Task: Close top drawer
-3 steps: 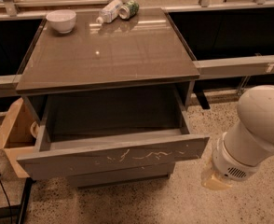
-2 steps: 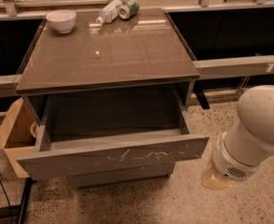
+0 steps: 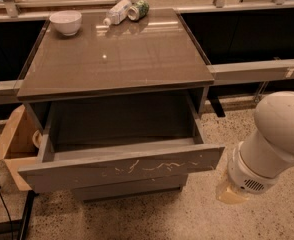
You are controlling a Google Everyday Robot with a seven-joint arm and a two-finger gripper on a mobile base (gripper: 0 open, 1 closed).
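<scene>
The top drawer of the grey-brown cabinet stands pulled out wide. Its flat handleless front has pale scratch marks across the middle, and its inside looks empty. A white rounded arm segment hangs at the right, just past the drawer's right front corner, apart from it. My gripper is in view at the lower end of this arm part.
The cabinet's glossy top carries a white bowl at the back left and a lying bottle and can at the back. A plain lower drawer front sits beneath. A wooden box stands at the left. The floor is speckled.
</scene>
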